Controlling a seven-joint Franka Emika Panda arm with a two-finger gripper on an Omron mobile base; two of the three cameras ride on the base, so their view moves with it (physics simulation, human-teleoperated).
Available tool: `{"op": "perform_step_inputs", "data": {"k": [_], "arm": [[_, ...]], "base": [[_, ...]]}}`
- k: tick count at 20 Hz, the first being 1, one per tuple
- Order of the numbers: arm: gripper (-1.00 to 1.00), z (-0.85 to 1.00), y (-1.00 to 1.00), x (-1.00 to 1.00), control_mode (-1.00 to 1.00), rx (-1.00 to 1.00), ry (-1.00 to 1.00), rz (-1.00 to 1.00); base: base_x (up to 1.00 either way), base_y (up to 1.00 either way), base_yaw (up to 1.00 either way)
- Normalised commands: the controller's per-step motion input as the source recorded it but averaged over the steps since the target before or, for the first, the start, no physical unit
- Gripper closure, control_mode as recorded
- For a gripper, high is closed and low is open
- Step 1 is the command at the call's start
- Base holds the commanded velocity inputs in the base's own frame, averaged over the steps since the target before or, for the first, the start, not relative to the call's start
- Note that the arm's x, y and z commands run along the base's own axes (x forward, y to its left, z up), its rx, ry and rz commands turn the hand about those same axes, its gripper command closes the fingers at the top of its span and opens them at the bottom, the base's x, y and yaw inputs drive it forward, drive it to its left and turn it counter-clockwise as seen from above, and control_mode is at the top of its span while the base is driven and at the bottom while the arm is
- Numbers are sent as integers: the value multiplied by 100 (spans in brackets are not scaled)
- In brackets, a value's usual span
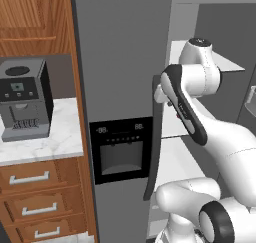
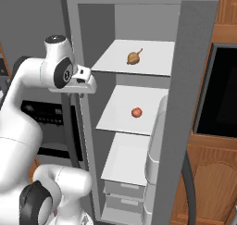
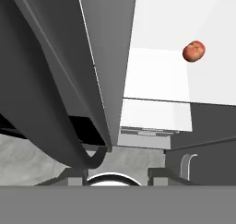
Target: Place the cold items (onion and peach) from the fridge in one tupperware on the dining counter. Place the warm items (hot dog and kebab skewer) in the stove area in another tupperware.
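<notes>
Fridge (image 2: 194, 57) standing open, onion (image 2: 134, 57) sitting mid upper shelf (image 2: 152, 64), peach (image 2: 136, 112) lying mid middle shelf (image 2: 115, 117), gripper (image 2: 88, 87) hovering beside the fridge's left front edge, jaw state being impossible to tell, nothing visibly held

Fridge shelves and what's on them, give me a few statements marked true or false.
1. The onion lies on the top shelf. True.
2. The peach lies beside the onion on one shelf. False: it sits one shelf lower.
3. The gripper holds the peach. False: it is outside the fridge, by the handle, holding nothing.
4. The fridge's right door stands open. True.
</notes>
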Motion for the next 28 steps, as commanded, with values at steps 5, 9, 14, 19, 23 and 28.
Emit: {"op": "perform_step_inputs", "data": {"k": [5, 9, 14, 19, 23, 28], "arm": [[-100, -1, -6, -8, -100, 3, -3, -2], [-100, -34, -38, -1, -100, 1, -9, -11], [-100, -45, -63, -1, -100, 0, -14, -22], [-100, -37, -55, 7, -100, 0, 0, -18], [-100, -22, -48, 32, -100, 1, 5, -12], [-100, -26, -31, 45, -100, 0, 2, -2]], "base": [[0, 0, 0], [0, 0, 0], [0, 0, 0], [0, 0, 0], [0, 0, 0], [0, 0, 0]]}}
